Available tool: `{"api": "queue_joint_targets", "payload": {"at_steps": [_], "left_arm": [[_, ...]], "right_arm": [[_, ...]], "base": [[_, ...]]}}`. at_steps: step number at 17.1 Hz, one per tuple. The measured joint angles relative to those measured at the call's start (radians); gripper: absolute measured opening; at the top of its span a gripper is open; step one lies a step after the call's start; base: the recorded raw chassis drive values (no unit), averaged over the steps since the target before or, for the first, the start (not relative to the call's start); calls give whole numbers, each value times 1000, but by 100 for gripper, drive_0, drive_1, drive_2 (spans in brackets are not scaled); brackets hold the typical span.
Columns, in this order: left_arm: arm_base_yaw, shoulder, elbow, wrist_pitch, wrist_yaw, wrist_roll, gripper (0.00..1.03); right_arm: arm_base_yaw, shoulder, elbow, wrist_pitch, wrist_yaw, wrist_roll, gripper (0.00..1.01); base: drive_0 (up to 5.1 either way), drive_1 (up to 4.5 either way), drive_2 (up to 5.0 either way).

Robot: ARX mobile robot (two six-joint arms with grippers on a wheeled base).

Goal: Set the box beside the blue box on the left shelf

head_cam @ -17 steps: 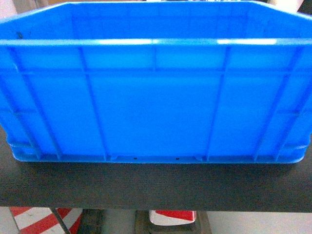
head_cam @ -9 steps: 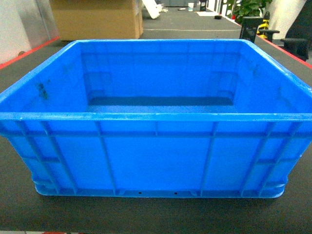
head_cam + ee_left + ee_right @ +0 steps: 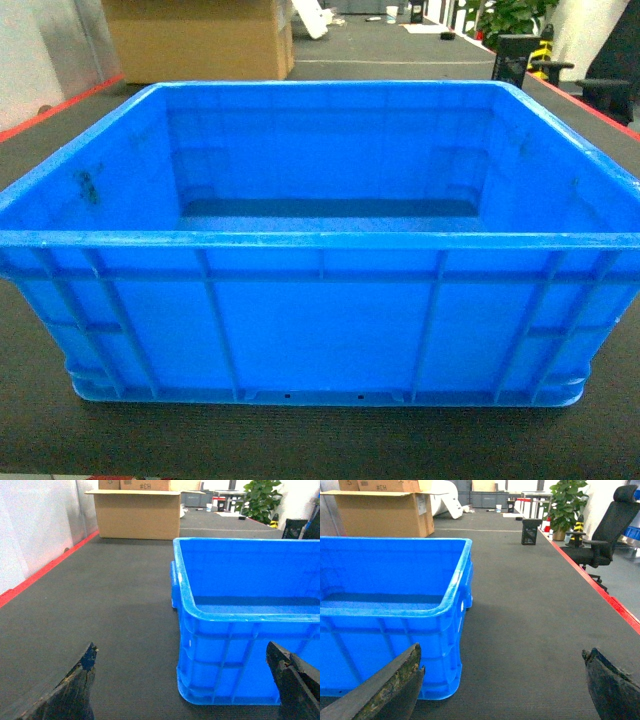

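The box [image 3: 320,320], a large bright blue ribbed crate, sits empty and upright on a dark mat [image 3: 300,440], filling the head view. My left gripper [image 3: 182,650] is open just short of the box's [image 3: 240,630] near left corner, one finger over the mat, the other in front of the crate wall. My right gripper [image 3: 502,651] is open at the box's [image 3: 385,625] near right corner, touching nothing. Neither gripper shows in the head view. The left shelf and the other blue box are out of view.
A big cardboard carton [image 3: 200,40] stands behind the crate at the mat's far left. Red edge strips [image 3: 600,590] run along both sides of the mat. An office chair [image 3: 605,540], a potted plant [image 3: 565,505] and a small black bin [image 3: 530,531] stand at the far right.
A second ago the head view looked level at the crate's near wall; since half a second ago it looks down into the crate from higher. Nothing has moved since then.
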Motion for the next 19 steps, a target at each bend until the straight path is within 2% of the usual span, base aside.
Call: {"api": "queue_joint_targets", "payload": {"at_steps": [19], "left_arm": [[0, 0, 0, 0, 0, 0, 98]], "right_arm": [[0, 0, 0, 0, 0, 0, 98]], "base": [[0, 0, 0]]}}
